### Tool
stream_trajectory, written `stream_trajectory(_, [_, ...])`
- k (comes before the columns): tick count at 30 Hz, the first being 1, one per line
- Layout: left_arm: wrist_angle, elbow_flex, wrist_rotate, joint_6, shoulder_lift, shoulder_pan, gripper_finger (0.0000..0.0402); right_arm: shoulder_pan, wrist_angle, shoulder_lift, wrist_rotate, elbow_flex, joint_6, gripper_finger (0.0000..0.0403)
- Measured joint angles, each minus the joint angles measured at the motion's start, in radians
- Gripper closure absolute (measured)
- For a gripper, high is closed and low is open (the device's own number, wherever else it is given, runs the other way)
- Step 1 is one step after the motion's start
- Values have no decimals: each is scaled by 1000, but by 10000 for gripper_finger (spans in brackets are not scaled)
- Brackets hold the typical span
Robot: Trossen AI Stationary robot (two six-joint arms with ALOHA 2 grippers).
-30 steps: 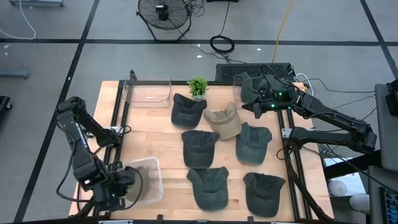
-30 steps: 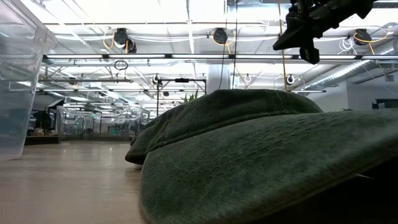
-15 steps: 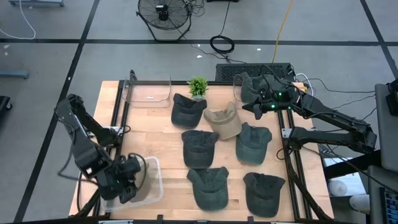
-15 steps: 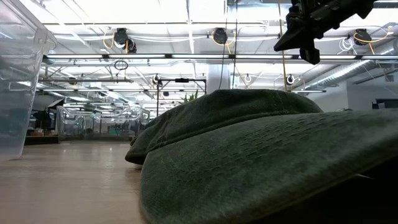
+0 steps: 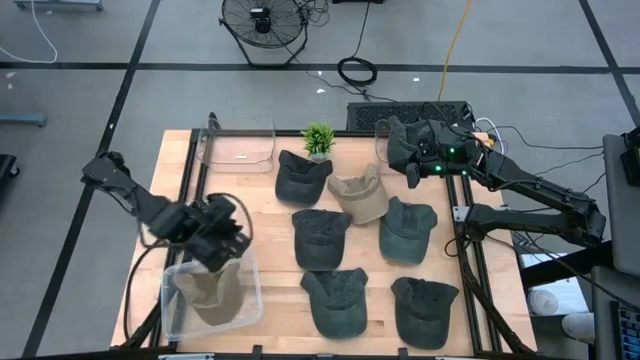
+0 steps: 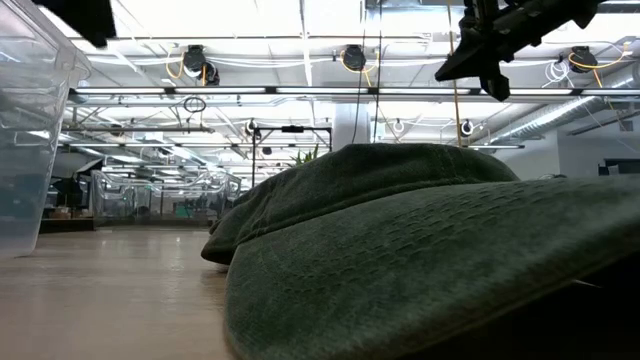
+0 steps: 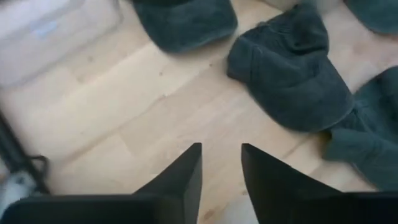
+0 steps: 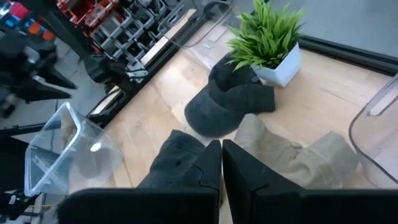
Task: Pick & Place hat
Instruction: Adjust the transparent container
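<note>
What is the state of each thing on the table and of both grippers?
Left gripper: empty, fingers slightly apart, above the bin.
Right gripper: shut, empty, raised near the plant.
Bin: holds one tan hat.
Beige hat: lying on the table.
Plant: upright.

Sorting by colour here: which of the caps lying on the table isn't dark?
The tan cap in the back row, just right of the dark cap by the small plant. The others on the table are all dark.
</note>
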Motion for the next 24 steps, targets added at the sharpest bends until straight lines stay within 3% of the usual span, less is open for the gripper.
stream_trajectory(6, [279,-139,175,196,12,129,313,0,12,0,0,0,36,399])
stream_trajectory(10, [376,-219,325,227,24,181,326,0,21,0,0,0,44,399])
stream_trajectory(15, [499,-270,472,321,24,169,347,0,26,0,0,0,53,399])
stream_trajectory(19, [506,-274,564,378,24,135,367,0,26,0,0,0,53,399])
stream_trajectory(24, [488,-275,601,391,24,105,386,0,25,0,0,0,53,399])
